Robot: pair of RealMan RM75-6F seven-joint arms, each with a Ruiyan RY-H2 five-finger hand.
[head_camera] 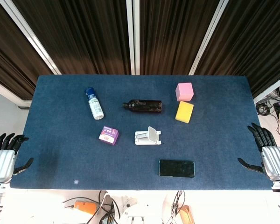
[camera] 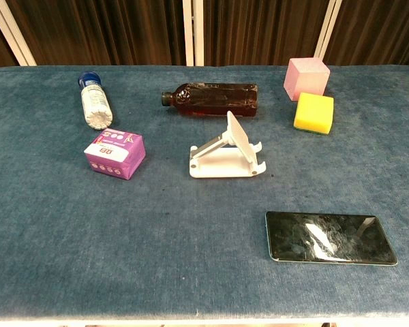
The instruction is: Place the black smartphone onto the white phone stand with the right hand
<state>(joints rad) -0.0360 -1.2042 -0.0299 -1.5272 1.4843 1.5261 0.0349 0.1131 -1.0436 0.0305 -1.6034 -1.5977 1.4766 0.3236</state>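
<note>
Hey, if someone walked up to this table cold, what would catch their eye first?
Probably the pink cube and yellow sponge side by side at the far right of the blue table, the brightest colors there. Next, the black smartphone lying flat near the front edge, with the white phone stand empty just behind it. Both hands, left and right, are at the table's ends, fingers apart.

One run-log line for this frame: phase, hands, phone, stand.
phase: not started | right hand: open, over table edge | left hand: open | black smartphone: flat on table | white phone stand: empty
</note>
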